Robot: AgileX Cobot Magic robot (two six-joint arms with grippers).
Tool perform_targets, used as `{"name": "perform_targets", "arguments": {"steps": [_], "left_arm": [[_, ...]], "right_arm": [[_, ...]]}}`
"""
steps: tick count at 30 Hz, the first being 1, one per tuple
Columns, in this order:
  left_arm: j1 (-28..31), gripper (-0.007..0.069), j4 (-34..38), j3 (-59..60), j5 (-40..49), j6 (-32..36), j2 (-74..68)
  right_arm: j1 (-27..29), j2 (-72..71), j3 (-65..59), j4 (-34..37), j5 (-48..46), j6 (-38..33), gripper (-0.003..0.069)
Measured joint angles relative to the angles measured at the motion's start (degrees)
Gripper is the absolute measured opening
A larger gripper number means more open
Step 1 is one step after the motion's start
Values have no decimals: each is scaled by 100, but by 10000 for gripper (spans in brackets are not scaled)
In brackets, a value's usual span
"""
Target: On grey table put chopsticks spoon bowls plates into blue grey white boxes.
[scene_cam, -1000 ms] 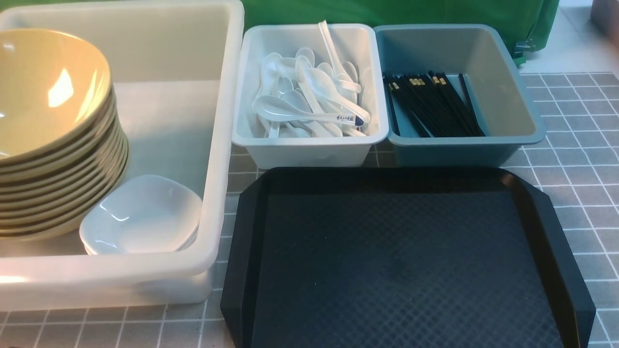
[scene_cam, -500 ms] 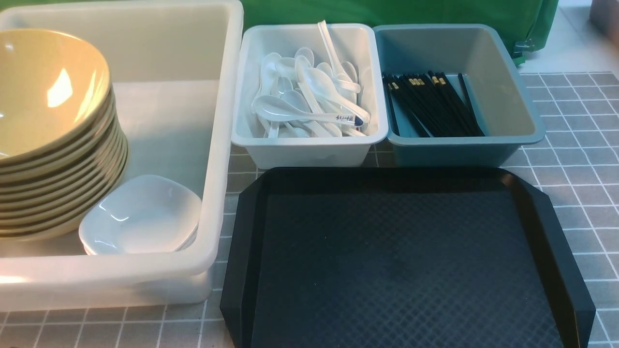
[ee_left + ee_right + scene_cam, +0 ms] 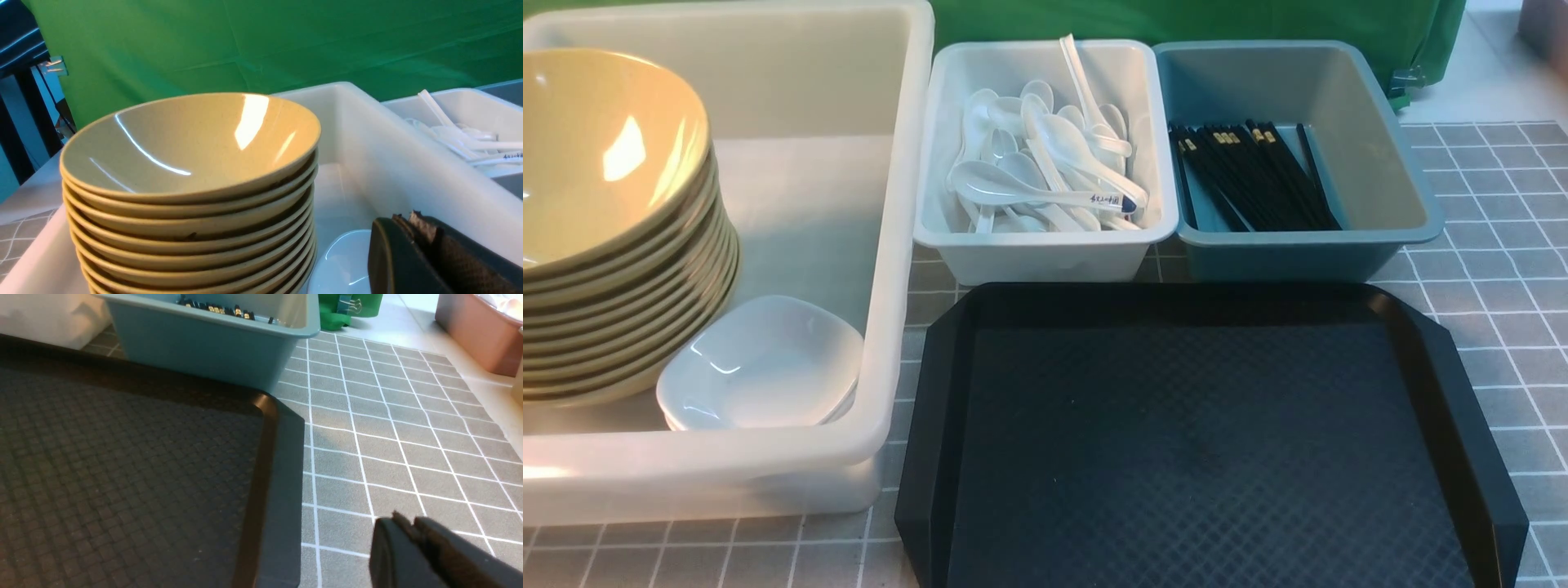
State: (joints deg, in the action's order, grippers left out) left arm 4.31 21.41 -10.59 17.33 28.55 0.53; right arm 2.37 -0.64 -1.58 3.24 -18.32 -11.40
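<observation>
Here the stacked bowls stand just beside the left gripper.

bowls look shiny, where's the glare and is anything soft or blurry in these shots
Front view: a bright glare patch sits on the top of the bowls, and small highlights on the plates. Left wrist view: streaky reflections cross the top bowl; the left gripper is close and soft. Right wrist view: the right gripper is blurred, the table grid sharp.

Three boxes: roughly ten stacked bowls, two plates maybe, one blue-lettered spoon, chopsticks too bunched to count, one black tray.
</observation>
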Motion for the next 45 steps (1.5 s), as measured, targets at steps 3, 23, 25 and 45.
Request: {"name": "perform_targets", "arguments": {"steps": [3, 23, 25, 45], "left_arm": [[5, -8, -205, 311, -149, -41, 25], [-159, -8, -1424, 1195, 156, -2724, 24], [-159, -8, -1424, 1195, 156, -2622, 24], [-159, -8, -1425, 1195, 156, -2577, 24]], "right_arm": [[0, 0, 0, 0, 0, 0, 89], [0, -2, 0, 0, 0, 6, 111], [0, -2, 0, 0, 0, 6, 113], [0, -2, 0, 0, 0, -6, 132]]}}
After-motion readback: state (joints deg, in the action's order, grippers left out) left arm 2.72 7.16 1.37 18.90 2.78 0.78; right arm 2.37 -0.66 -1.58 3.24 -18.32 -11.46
